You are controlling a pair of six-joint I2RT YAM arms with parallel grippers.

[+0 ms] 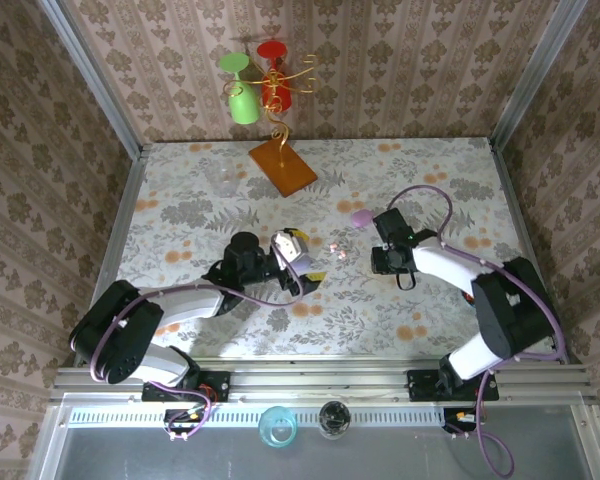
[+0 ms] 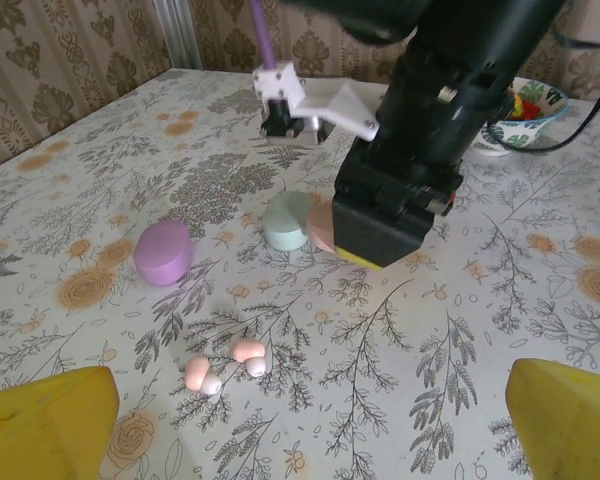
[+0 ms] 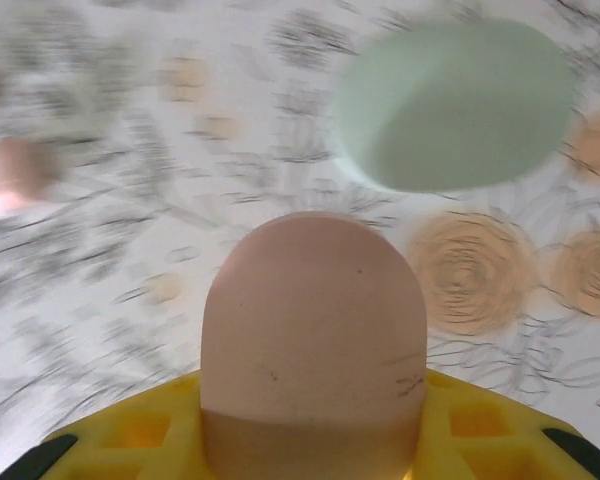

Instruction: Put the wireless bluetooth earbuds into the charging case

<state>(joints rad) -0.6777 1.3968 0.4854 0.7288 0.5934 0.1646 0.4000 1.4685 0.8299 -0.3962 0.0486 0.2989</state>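
Right end effector [image 3: 310, 430] clasps the pink case [image 3: 310, 320] (mint case [image 3: 450, 105] beside); left end effector [image 2: 310, 425] gapes empty.

smooth matt peach plastic case [image 3: 310, 330], matt mint case [image 3: 450, 100], smooth pink-and-white plastic earbuds [image 2: 245, 351], floral-printed table surface [image 2: 460, 330]

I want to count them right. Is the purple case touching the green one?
Apart. The left wrist view shows bare flowery tablecloth between the purple case and the mint-green case.

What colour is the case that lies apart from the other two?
The case is lilac purple; the left wrist view shows it best.
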